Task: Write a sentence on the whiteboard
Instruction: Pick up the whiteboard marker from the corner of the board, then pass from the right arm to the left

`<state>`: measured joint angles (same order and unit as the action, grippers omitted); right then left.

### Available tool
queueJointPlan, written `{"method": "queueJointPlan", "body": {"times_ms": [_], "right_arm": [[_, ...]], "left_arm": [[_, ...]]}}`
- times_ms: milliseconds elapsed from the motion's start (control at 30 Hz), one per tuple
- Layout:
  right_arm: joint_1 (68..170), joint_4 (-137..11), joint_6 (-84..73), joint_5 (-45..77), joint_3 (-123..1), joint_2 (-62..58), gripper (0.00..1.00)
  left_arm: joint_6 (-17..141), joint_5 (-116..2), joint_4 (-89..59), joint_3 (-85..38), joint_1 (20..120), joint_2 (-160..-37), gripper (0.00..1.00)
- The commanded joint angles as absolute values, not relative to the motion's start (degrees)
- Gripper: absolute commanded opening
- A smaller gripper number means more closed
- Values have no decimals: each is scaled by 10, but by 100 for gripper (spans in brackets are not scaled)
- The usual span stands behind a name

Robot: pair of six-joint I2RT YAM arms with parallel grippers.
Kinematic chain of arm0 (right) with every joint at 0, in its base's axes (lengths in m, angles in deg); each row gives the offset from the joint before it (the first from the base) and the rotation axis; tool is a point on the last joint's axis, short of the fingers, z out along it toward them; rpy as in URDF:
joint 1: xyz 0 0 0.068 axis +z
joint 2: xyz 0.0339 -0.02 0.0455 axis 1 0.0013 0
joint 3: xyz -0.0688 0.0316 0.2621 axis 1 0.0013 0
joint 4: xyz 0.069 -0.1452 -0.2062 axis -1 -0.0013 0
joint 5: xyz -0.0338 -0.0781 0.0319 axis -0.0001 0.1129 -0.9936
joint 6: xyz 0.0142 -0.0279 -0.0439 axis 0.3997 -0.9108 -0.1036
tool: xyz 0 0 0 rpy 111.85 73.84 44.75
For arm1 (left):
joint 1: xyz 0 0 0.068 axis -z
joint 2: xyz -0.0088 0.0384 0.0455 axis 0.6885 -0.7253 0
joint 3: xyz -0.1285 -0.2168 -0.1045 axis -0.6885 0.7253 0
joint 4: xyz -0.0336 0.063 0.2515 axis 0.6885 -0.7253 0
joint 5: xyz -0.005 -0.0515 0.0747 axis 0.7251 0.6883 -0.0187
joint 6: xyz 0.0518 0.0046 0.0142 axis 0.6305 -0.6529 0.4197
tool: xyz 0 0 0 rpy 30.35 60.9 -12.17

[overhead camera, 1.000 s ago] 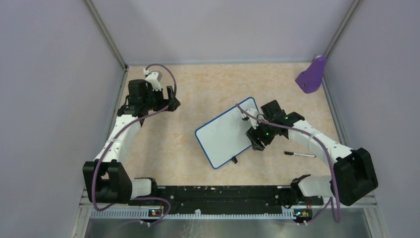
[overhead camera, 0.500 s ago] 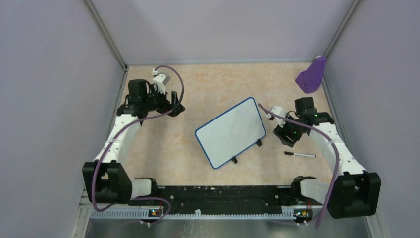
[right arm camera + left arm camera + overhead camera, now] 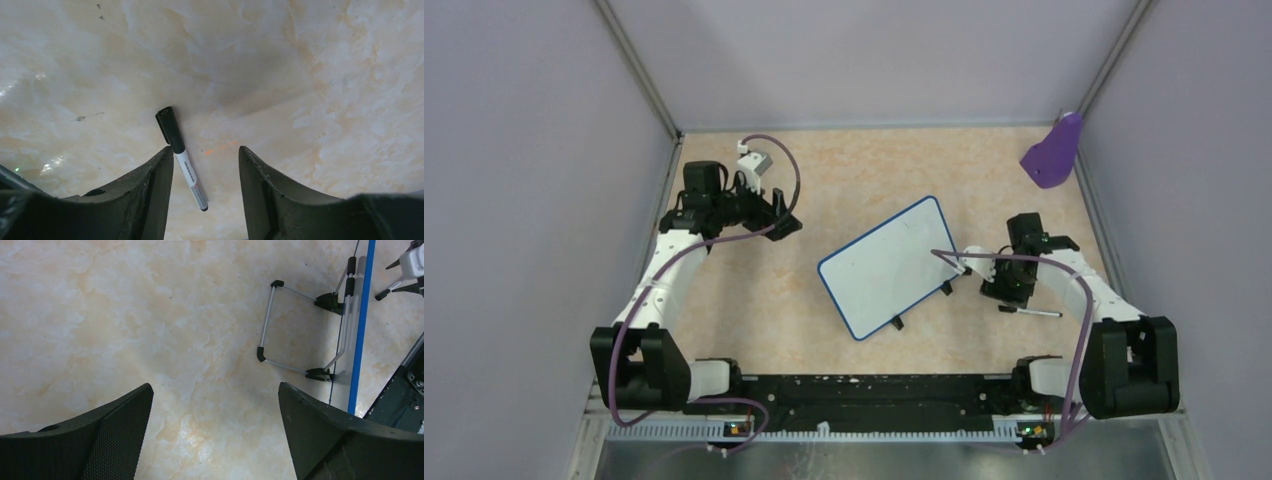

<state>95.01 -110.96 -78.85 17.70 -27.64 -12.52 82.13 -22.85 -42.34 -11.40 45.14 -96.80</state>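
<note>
The whiteboard [image 3: 889,268], white with a thin blue rim, lies tilted at the middle of the table. Its face is blank and no sentence is in view. In the left wrist view only the board's blue edge [image 3: 361,325] and its wire stand [image 3: 295,330] appear, at the upper right. A black-capped marker [image 3: 1030,312] lies on the table to the right of the board. My right gripper [image 3: 1007,288] hovers over it, open. In the right wrist view the marker [image 3: 182,157] lies between the fingers, close to the left one, with the right gripper [image 3: 205,150] gripping nothing. My left gripper [image 3: 784,222] stands wide open left of the board, and in its wrist view the left gripper [image 3: 215,387] frames only bare table.
A purple scoop-shaped object [image 3: 1054,152] leans in the far right corner. Lilac walls close in the table on the left, back and right. The arm bases and a black rail [image 3: 854,390] line the near edge.
My right gripper has drawn away from the whiteboard's right edge, moving right and nearer, and now sits over the marker with its jaws a little narrower. My left gripper has shifted slightly right.
</note>
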Motion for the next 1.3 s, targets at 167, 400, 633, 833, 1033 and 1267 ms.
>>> {"method": "queueJointPlan", "body": {"times_ms": [167,400,633,833,1033,1267], "right_arm": [[950,-1053,-830,172,-221,-97,48],[950,-1003,-838,184,-184,-80,35],[949,-1020,-816,179,-234,-84,9],[949,-1080,-765,135,-349,-91,0],[962,-1177,-687,37,-523,-66,0],[995,-1253,-545,-116,-732,-22,0]], "left_arm": [[828,-190,-423,-132,453,-957,99],[829,-194,-422,-128,453,-953,99],[817,-185,-422,-143,453,-954,99],[808,-175,-434,-174,453,-949,99],[818,-165,-456,-243,453,-941,99],[789,-53,-471,-327,463,-963,99]]}}
